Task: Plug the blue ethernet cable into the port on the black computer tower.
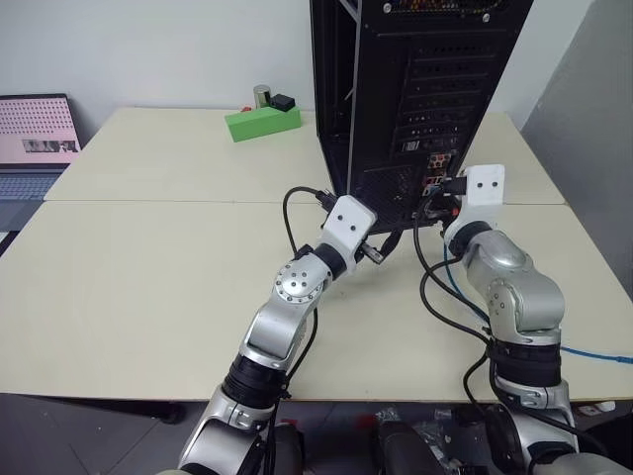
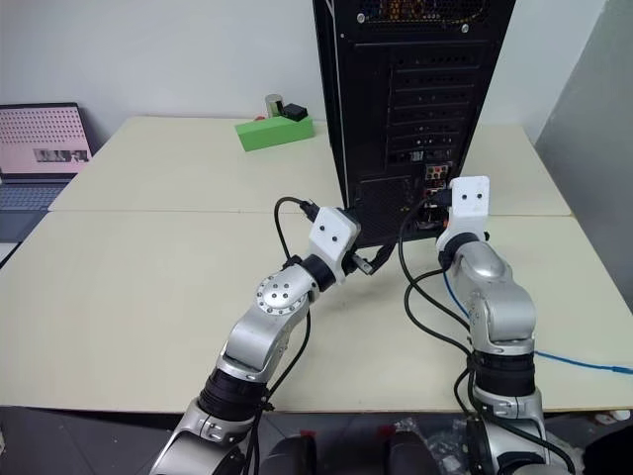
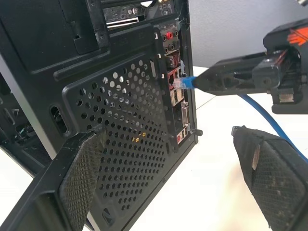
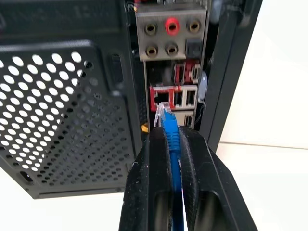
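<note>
A: Where's the blue ethernet cable point(image 4: 172, 139)?

B: Clenched in the right end effector point(image 4: 172, 132), its clear plug just short of the port point(image 4: 164, 96) on the black computer tower point(image 1: 415, 89). Left end effector point(image 3: 168, 163) hangs released.

A: Handling?

B: Probably light and floppy; grip close behind the stiff, fragile plug.

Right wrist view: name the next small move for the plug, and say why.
Probably ease the right end effector straight forward toward the small squarish dark port in the silver connector panel. It is shut on the thin bright-blue ethernet cable just behind its clear plug, whose tip sits right at the port on the tall black metal computer tower, apparently not yet seated.
</note>
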